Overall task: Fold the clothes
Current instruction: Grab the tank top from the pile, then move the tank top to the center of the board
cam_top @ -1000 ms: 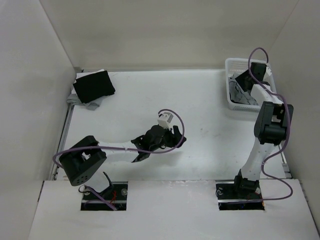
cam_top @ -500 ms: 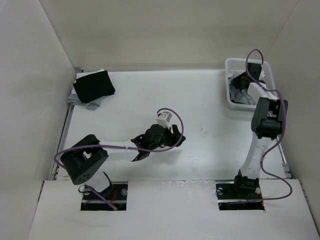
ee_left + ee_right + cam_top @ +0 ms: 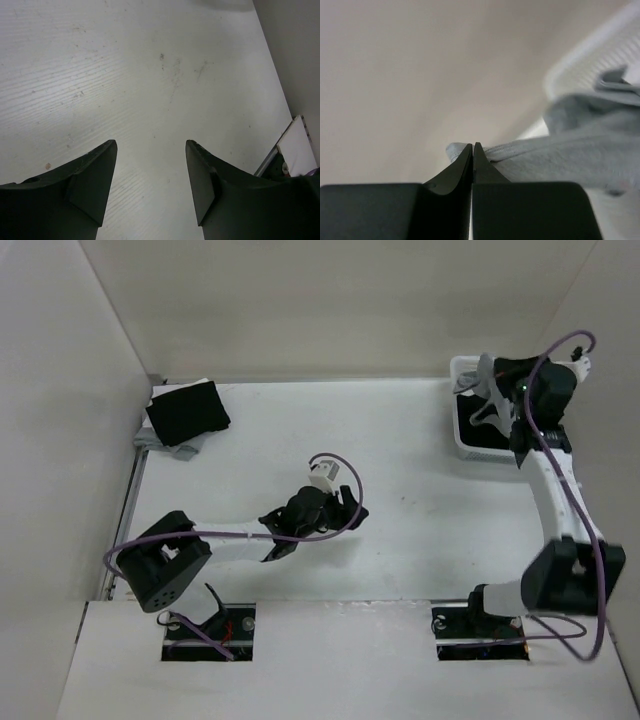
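Gripping grey shirt [image 3: 580,145] in right pincer [image 3: 472,146] at upper right to lift it from basket [image 3: 463,447]; holding left pincer [image 3: 150,144] half-open, empty, mid-frame over surface [image 3: 125,60], likely ready for spreading.

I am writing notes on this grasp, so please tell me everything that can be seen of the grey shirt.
The grey shirt is plain, light grey, soft cloth, crumpled in folds. The right end effector is shut on one edge, with a little cloth showing beyond the grip. From above, it hangs over the white basket at the far right; whether its lower end touches the basket cannot be told.
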### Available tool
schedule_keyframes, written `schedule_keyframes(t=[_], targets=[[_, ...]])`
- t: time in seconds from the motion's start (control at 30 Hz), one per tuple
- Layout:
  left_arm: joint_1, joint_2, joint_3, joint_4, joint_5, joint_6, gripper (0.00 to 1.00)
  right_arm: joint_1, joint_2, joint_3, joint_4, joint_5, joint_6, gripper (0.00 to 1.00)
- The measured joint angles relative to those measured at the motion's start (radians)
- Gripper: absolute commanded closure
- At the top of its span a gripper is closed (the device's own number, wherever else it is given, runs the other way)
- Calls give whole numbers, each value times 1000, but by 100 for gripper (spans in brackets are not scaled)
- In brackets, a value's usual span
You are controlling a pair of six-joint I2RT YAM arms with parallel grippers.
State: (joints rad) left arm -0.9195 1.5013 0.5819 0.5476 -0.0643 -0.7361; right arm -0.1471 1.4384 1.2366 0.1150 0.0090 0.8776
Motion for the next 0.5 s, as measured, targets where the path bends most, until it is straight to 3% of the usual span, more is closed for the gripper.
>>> schedule_keyframes(t=[0.17, 0.23, 0.5], targets=[[48, -112, -29, -35, -39, -12, 44, 196, -367, 2, 96, 5, -65, 100], [79, -167, -44, -53, -59, -17, 44, 281, -436, 38, 100, -4, -97, 100], [273, -425, -117, -172, -130, -76, 42, 556, -500, 247, 99, -23, -236, 100]])
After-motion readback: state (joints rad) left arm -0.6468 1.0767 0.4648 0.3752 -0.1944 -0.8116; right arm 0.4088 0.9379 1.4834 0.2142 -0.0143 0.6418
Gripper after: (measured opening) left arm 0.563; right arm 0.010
